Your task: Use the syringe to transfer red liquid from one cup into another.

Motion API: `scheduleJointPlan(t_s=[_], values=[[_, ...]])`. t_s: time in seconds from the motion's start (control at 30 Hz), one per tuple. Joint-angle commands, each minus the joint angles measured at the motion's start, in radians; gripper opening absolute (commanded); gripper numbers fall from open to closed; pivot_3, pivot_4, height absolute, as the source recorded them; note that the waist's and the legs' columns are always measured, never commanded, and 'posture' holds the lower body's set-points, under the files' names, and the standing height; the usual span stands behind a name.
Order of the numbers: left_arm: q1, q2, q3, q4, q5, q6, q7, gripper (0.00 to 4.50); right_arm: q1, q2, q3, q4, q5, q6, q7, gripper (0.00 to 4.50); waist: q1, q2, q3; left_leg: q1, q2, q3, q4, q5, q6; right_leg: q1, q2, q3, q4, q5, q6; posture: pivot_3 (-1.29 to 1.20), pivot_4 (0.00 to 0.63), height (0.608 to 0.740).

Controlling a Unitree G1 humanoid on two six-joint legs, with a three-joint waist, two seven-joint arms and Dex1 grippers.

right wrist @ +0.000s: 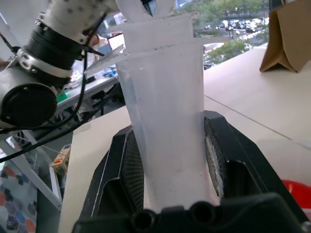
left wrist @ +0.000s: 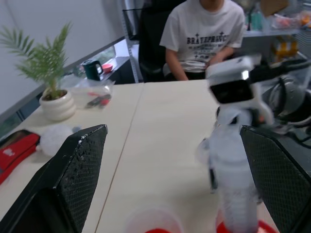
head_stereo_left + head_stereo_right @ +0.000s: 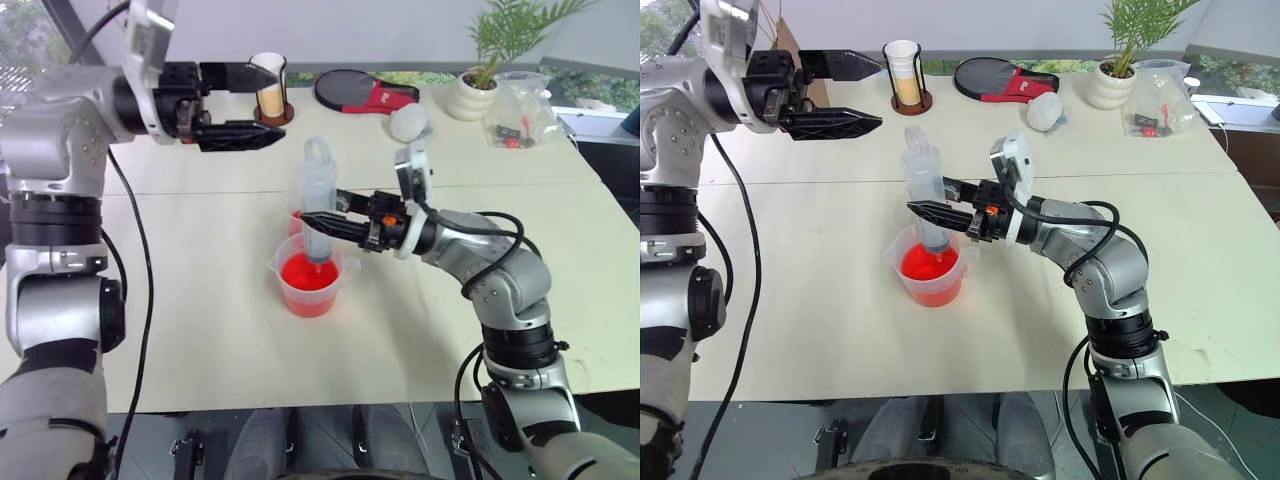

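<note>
My right gripper [image 3: 316, 211] is shut on the barrel of the syringe [image 3: 318, 190], a thick clear tube held upright. In the right wrist view both pads [image 1: 130, 170] press on the barrel. The syringe's nozzle hangs just above the red liquid [image 3: 305, 276] in the wide spouted cup [image 3: 346, 268] at the table's middle. The smaller clear cup [image 2: 153, 222] stands just behind it, mostly hidden by the syringe, with some red at its bottom. My left gripper [image 3: 272, 104] is open and empty, level, up and to the left of the syringe's plunger ring.
At the table's back stand a tall glass with cream contents in a dark holder [image 3: 269, 88], a red-and-black paddle [image 3: 365, 92], a white ball [image 3: 409, 122], a potted plant [image 3: 478, 88] and a plastic bag [image 3: 520, 110]. A person [image 2: 204, 39] sits past the table's right end.
</note>
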Motion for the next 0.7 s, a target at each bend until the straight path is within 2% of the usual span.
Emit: scheduleJointPlan(t_s=[0.03,0.2,0.53,0.63,0.7], values=[[0.010,0.000,0.011,-0.054,-0.018,0.004,0.014,4.50,-0.002,0.014,-0.003,-0.014,0.013,-0.026,-0.012,1.38,0.001,0.000,0.000,0.000,0.000,0.000,0.000,0.000,0.000,0.000,0.000,0.000,0.000,0.000,0.000,0.00,0.150,0.740],[0.034,-0.009,-0.025,-0.053,0.018,-0.039,0.019,4.50,-0.004,0.032,-0.002,-0.006,0.015,-0.029,-0.032,1.38,0.003,0.000,0.000,0.001,0.000,0.000,0.000,0.000,0.000,0.001,0.000,0.000,0.000,0.000,0.000,0.00,0.150,0.740],[0.013,-0.102,-0.060,0.036,0.084,-0.156,0.057,4.50,0.024,0.032,0.054,-0.026,-0.028,-0.058,-0.049,1.38,0.003,0.000,0.000,0.001,0.000,0.000,0.000,0.000,0.000,0.001,0.000,0.000,0.000,0.000,0.000,0.00,0.150,0.740],[0.019,-0.119,-0.067,0.037,0.097,-0.182,0.064,3.83,0.035,0.032,0.062,-0.033,-0.037,-0.065,-0.054,1.38,0.002,0.000,0.000,0.001,0.000,0.000,0.000,0.000,0.000,0.001,0.000,0.000,0.000,0.000,0.000,0.00,0.150,0.740],[0.028,-0.126,-0.066,0.018,0.085,-0.169,0.055,2.80,0.040,0.033,0.064,-0.039,-0.037,-0.067,-0.061,1.38,0.003,0.000,0.000,0.001,0.000,0.000,0.000,0.000,0.000,0.001,0.000,0.000,0.000,0.000,0.000,0.00,0.150,0.740]])
